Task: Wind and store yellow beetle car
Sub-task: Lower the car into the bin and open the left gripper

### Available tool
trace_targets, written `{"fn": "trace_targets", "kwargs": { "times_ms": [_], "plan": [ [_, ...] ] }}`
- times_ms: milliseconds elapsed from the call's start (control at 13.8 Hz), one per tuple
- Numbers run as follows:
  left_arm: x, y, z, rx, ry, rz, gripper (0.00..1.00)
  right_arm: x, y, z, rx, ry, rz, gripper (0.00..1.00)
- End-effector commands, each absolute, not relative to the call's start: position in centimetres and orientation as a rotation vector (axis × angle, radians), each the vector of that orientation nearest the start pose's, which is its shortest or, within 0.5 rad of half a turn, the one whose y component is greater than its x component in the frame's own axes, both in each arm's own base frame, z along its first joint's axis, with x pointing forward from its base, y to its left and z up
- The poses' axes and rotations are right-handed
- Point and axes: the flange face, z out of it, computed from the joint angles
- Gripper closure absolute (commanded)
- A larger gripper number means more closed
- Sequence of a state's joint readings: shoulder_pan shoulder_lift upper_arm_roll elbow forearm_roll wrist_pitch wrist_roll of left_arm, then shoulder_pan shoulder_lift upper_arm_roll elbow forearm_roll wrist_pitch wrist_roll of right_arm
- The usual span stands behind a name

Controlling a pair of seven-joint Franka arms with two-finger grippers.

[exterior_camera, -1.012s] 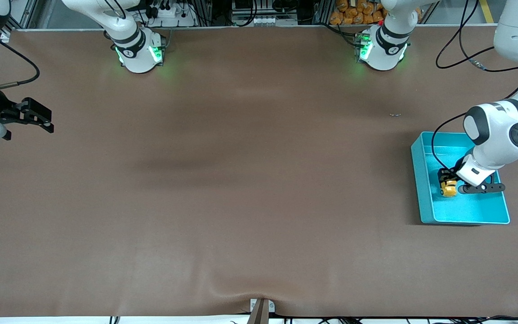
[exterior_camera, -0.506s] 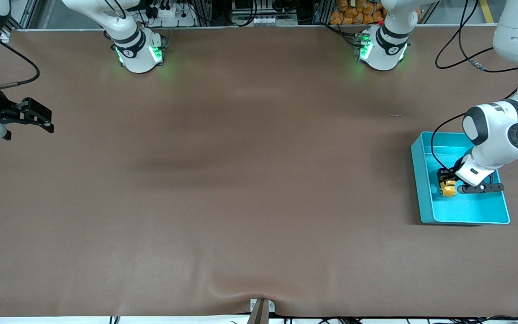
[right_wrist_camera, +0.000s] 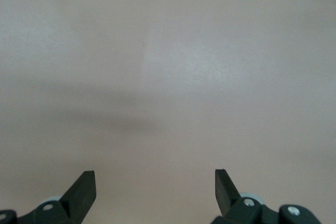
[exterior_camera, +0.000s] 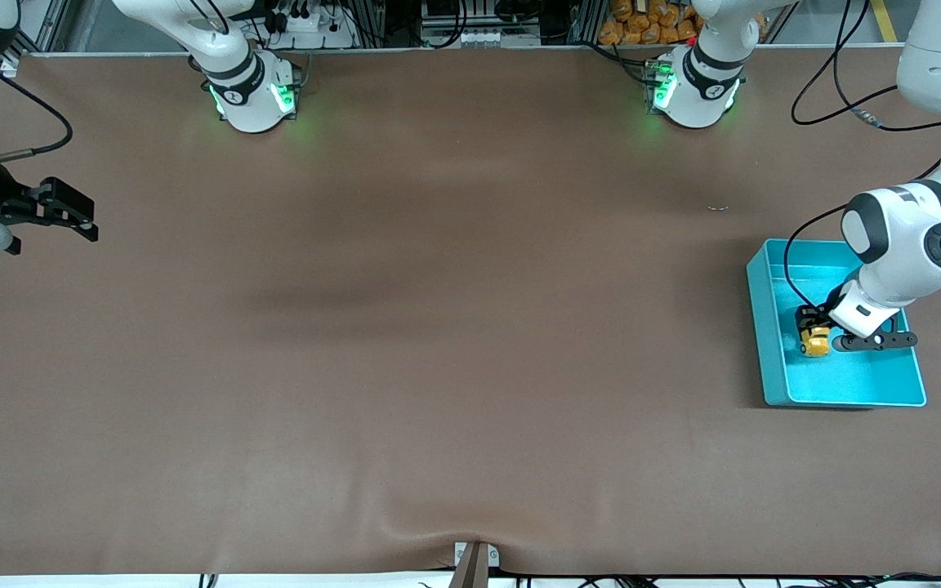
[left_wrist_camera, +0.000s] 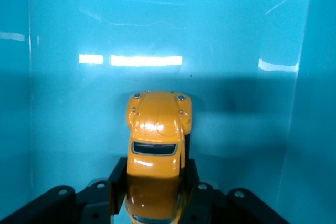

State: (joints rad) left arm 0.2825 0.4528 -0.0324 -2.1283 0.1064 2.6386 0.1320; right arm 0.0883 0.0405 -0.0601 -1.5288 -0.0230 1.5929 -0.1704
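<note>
The yellow beetle car (exterior_camera: pixel 816 344) is a tiny yellow-orange toy inside the teal bin (exterior_camera: pixel 767 343) at the left arm's end of the table. My left gripper (exterior_camera: pixel 810 331) is down in the bin and shut on the car. In the left wrist view its fingers (left_wrist_camera: pixel 118 174) press both sides of the car (left_wrist_camera: pixel 157 140), whose rounded nose sticks out past the fingertips over the bin floor (left_wrist_camera: pixel 157 35). My right gripper (exterior_camera: pixel 72 214) is open and empty, waiting over the table's edge at the right arm's end. The right wrist view shows its fingertips (right_wrist_camera: pixel 84 187) wide apart over bare mat.
The brown mat (exterior_camera: pixel 454 327) covers the whole table. A small dark speck (exterior_camera: pixel 716 207) lies on it, farther from the front camera than the bin. The bin walls (left_wrist_camera: pixel 315 129) stand close around the left gripper. A cable (exterior_camera: pixel 797 245) loops over the bin's rim.
</note>
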Motion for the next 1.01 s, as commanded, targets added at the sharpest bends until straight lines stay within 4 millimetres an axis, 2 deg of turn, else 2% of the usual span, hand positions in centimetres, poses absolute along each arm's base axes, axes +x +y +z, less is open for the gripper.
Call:
{"fn": "trace_targets", "kwargs": {
  "times_ms": [0, 289, 361, 434, 506, 723, 939],
  "plan": [
    [56.2, 14.4, 20.2, -3.077, -0.048, -0.103, 1.0, 57.0, 1.8, 62.4, -3.169, -0.308, -0.04, 0.0],
    [56.1, 14.7, 20.7, -3.071, -0.033, -0.105, 1.0, 57.0, 1.8, 62.4, -3.169, -0.308, -0.04, 0.0],
    [56.1, 14.7, 20.8, -3.071, -0.035, -0.105, 0.77, 57.0, 1.8, 62.4, -3.169, -0.308, -0.04, 0.0],
    [56.2, 14.6, 20.9, -3.071, -0.035, -0.108, 0.35, 57.0, 1.8, 62.4, -3.169, -0.308, -0.04, 0.0],
    [56.1, 14.7, 21.1, -3.069, -0.035, -0.109, 0.0, 57.0, 1.7, 62.5, -3.169, -0.306, -0.042, 0.0],
    [56.0, 14.4, 22.6, -3.064, -0.032, -0.127, 0.0, 57.0, 1.7, 62.6, -3.169, -0.306, -0.045, 0.0],
    [56.0, 14.3, 27.1, -3.054, -0.035, -0.117, 0.0, 57.0, 1.8, 62.5, -3.169, -0.308, -0.043, 0.0]
  ]
}}
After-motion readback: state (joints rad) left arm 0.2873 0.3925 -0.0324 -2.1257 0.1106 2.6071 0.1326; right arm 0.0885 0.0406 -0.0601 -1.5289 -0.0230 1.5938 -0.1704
